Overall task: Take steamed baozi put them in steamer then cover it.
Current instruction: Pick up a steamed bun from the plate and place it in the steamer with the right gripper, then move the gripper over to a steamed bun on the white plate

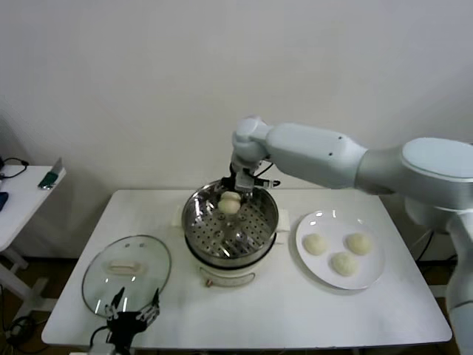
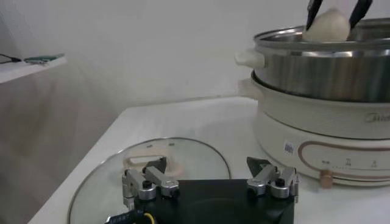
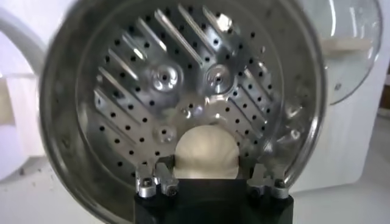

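Note:
The shiny steamer (image 1: pixel 230 229) stands mid-table on its white base, its perforated tray bare. My right gripper (image 1: pixel 230 198) hangs over the steamer's far rim, shut on one cream-white baozi (image 1: pixel 230 202). In the right wrist view the baozi (image 3: pixel 205 152) sits between the fingers above the tray (image 3: pixel 183 91). In the left wrist view the same baozi (image 2: pixel 329 25) shows above the pot's rim (image 2: pixel 323 42). Three more baozi (image 1: pixel 343 253) lie on a flat white plate (image 1: pixel 369 277) at the right. My left gripper (image 1: pixel 131 316) is open and empty, low at the front left by the lid.
The glass lid (image 1: pixel 126 274) with its cream handle lies flat on the table at the front left, and shows in the left wrist view (image 2: pixel 152 167). A white side table (image 1: pixel 22 192) with small items stands at the far left.

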Robot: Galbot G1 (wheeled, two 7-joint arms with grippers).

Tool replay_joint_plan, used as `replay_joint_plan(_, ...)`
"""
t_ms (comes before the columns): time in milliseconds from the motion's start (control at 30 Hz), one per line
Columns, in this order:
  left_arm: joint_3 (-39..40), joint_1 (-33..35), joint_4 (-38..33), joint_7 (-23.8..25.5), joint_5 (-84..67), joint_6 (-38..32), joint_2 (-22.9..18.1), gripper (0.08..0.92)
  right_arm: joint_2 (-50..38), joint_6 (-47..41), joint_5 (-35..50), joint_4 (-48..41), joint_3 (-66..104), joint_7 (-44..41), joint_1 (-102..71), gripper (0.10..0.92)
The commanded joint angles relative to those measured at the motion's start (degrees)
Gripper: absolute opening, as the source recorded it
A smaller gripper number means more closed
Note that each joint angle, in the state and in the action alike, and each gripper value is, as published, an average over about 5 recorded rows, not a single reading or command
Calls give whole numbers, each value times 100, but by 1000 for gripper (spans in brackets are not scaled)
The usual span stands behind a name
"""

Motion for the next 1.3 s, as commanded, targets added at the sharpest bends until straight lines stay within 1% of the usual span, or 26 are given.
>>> replay_joint_plan(33,-2,0,10,-1,-5,-7,4,823,409,326,-642,-995,233,180,-454,696)
replay_joint_plan(267,-9,8,11,-9,-22,-19,-2,823,480,310,-261,-1082,152,53,-520,707)
replay_joint_plan(400,-11,10,5,-11,-19,-17,-5,823,420,320,24,-957,76,83,-395,782)
replay_joint_plan(467,-10,13,-3,-11,-14,-16,-11,823,284,303,405,-745,-4,-18,-176,807)
replay_joint_plan(500,-9,18,-9,-12,-12,-14,-13,823,186,281,694,-609,-86,-104,10,816)
replay_joint_plan(567,-9,28,-22,-11,-7,-11,-15,823,-66,182,1615,-268,-402,-324,561,820)
replay_joint_plan(600,-8,32,-26,-11,-2,-9,-14,823,-202,116,2168,-103,-586,-419,871,822)
replay_joint_plan(700,-2,31,-29,-6,26,-8,-12,823,-677,-364,4214,464,-1414,-720,1828,823)
replay_joint_plan(767,9,26,-31,-5,39,-12,-15,823,-1174,-951,5375,845,-1923,-896,2304,823)
replay_joint_plan(833,25,16,-26,-9,38,-20,-20,823,-1746,-1633,6020,1180,-2316,-939,2644,823)
replay_joint_plan(900,46,3,-20,-18,31,-27,-25,823,-2319,-2421,6486,1547,-2690,-892,2921,823)
replay_joint_plan(933,59,-7,-19,-26,25,-30,-26,823,-2551,-2775,6612,1711,-2829,-859,3016,823)
replay_joint_plan(1000,82,-25,-22,-36,19,-36,-26,823,-2998,-3393,6592,2009,-3113,-751,3144,823)
replay_joint_plan(1167,110,-67,-29,-41,19,-49,-22,823,-3839,-4533,5638,2597,-3742,-82,3023,823)
replay_joint_plan(1300,106,-91,-32,-43,16,-65,-30,823,-4205,-5036,5158,2924,-3640,355,2422,823)
